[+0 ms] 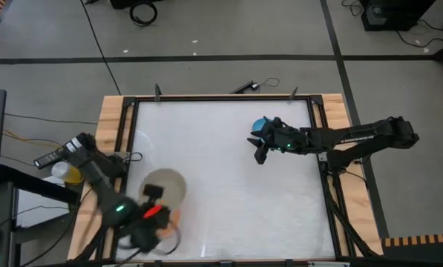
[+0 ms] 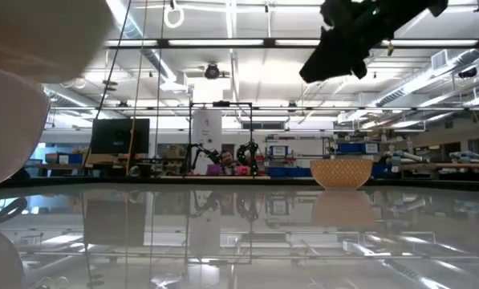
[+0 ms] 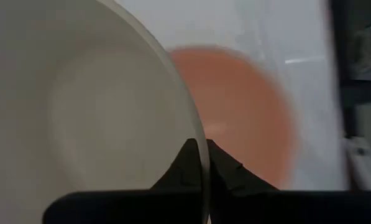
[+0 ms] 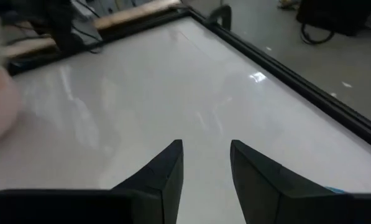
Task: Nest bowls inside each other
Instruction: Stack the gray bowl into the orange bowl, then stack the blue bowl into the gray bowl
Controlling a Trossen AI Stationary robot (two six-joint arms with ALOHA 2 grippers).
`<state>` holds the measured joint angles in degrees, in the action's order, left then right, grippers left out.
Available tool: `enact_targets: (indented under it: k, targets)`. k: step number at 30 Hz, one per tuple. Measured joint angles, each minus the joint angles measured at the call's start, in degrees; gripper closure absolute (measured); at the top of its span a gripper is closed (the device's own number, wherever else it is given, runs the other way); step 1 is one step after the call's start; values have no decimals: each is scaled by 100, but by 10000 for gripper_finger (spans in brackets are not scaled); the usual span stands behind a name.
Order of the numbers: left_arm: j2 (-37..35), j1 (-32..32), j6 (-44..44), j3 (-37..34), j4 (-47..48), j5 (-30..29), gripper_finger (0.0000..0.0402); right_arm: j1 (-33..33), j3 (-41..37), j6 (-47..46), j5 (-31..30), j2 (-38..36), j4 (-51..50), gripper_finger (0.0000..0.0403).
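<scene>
My left gripper (image 3: 204,163) is shut on the cream-white bowl (image 1: 164,188) at the table's near left corner. The bowl hangs above the salmon-orange bowl (image 3: 247,112), which peeks out beside it (image 1: 174,219) in the high view. At the right, my right gripper (image 4: 207,165) hangs open above the table with nothing between its fingers. Just beyond it a bit of the blue bowl (image 1: 259,125) shows. In the low view a beige bowl (image 2: 341,172) stands on the table under that gripper (image 2: 329,66). I cannot tell whether the blue one sits in it. My left gripper pinches the cream-white bowl's rim (image 3: 199,144), with one finger (image 3: 184,163) inside the bowl and the other (image 3: 227,169) outside the wall. The fingers come steeply from above. The bowl is lifted clear, over the salmon-orange bowl.
A black frame (image 1: 221,99) rims the white tabletop, with wooden boards (image 1: 111,126) outside it. A yellow object (image 1: 71,175) and cables lie off the table's left side. The tabletop between the two arms (image 1: 221,193) is bare.
</scene>
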<state>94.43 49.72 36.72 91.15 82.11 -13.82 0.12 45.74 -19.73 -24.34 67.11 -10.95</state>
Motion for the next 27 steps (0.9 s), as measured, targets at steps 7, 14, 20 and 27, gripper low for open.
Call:
enact_targets:
  k: [7, 14, 20, 27]
  targets:
    - [289, 1007, 1576, -210, -80, 11, 401, -254, 0, 1, 13, 460, 253, 264]
    - [605, 1000, 2549, -345, -188, -56, 369, -576, 2, 1, 340, 632, 480, 261]
    - [614, 820, 2392, -348, -1008, -153, 315, -739, 2, -103, 659, 630, 284, 259]
    - [612, 611, 2304, -348, -1237, -160, 249, -775, 2, -46, 593, 630, -3, 259]
